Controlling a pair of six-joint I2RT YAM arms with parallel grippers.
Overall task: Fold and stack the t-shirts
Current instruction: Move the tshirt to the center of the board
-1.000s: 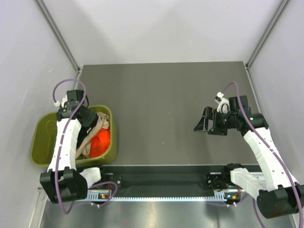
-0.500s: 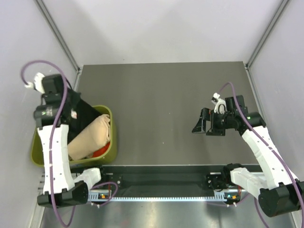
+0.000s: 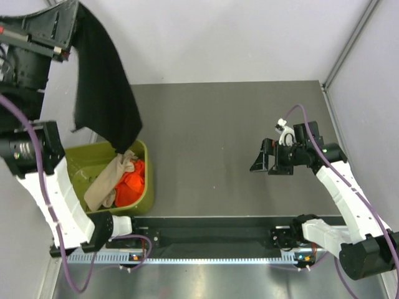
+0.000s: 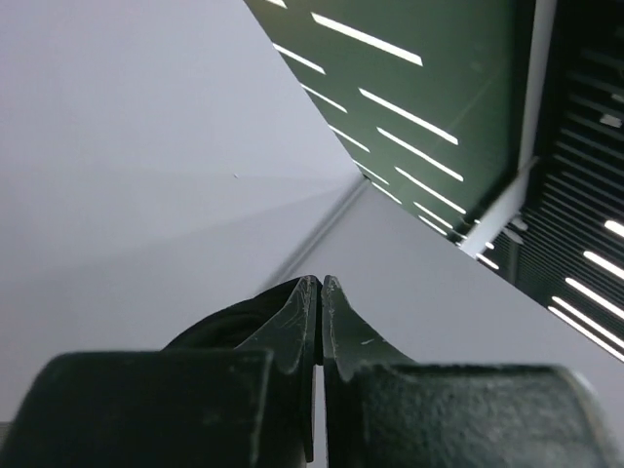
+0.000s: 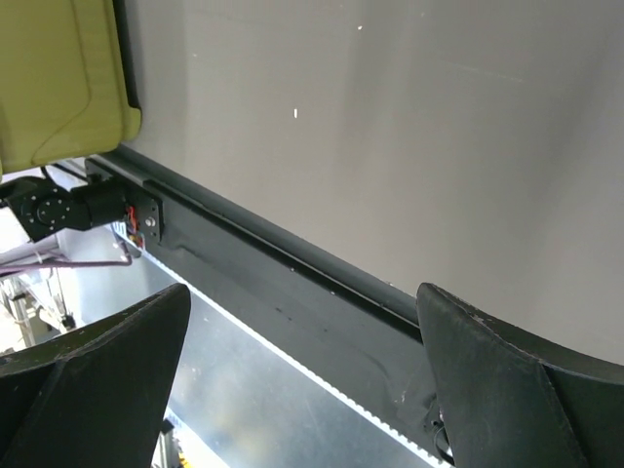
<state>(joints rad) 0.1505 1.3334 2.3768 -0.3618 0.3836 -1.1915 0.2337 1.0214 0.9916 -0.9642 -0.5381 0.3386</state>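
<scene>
My left gripper is raised high at the far left, close to the top camera, and shut on the black t-shirt. The shirt hangs down, and its lower end reaches the far rim of the olive-green tub. In the left wrist view the jaws are closed, with dark cloth beside them. The beige t-shirt and the orange-red t-shirt lie crumpled in the tub. My right gripper is open and empty above the table's right half; it also shows in the right wrist view.
The grey table spans between the arms, with white walls on three sides. A black rail with a light strip runs along the near edge. A corner of the tub shows in the right wrist view.
My left arm has risen sharply and pulled the black t-shirt up out of the tub. The beige shirt has slumped back and uncovered the orange-red one. My right gripper shifted slightly left.
</scene>
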